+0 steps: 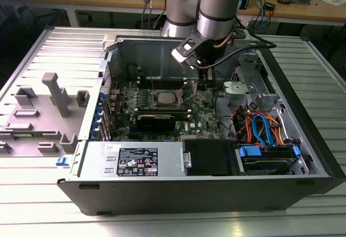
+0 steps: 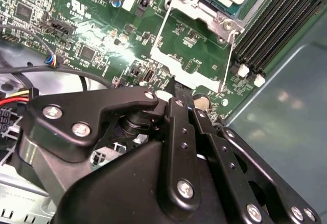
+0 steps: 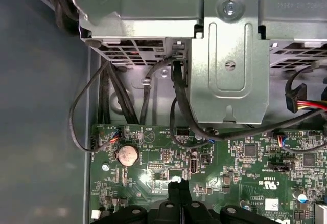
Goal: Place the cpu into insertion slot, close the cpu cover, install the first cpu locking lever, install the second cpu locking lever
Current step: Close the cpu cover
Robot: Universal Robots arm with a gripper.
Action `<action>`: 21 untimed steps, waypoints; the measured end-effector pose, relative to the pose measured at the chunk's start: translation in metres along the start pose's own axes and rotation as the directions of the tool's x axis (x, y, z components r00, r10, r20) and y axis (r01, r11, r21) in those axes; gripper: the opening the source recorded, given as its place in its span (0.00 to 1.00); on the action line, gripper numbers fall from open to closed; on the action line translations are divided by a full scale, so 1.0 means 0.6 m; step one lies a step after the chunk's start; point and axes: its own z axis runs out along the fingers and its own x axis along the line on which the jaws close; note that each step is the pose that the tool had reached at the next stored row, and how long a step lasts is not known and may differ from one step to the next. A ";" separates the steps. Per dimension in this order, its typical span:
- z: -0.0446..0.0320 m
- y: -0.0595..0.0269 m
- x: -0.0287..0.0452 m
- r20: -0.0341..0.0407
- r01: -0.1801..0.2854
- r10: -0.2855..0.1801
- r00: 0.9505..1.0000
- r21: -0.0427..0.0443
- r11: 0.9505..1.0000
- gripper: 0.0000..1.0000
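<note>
Silver cpu (image 1: pixel 165 97) sits in the slot (image 1: pixel 156 98), toward eight o'clock from the hand (image 1: pixel 203 80) in the exterior view. In the second wrist view the cover (image 2: pixel 171 63) lies open, with the clenched, empty hand just beside its free edge. Closing it, we judge, calls for a steady push.

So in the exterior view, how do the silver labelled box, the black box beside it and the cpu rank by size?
1. silver labelled box, largest
2. black box, narrower
3. cpu, far smallest, though it lies farther from the camera
</note>
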 end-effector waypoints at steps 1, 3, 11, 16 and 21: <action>0.000 -0.002 0.000 -0.001 0.000 0.000 1.000 0.000 1.000 0.11; 0.000 -0.005 0.000 -0.001 0.000 0.000 1.000 0.000 1.000 0.11; 0.000 -0.019 0.000 -0.002 0.000 0.000 1.000 0.000 1.000 0.11; 0.000 -0.034 0.001 -0.002 0.000 0.000 1.000 0.000 1.000 0.11; 0.000 -0.045 0.001 -0.002 0.000 0.000 1.000 0.000 1.000 0.11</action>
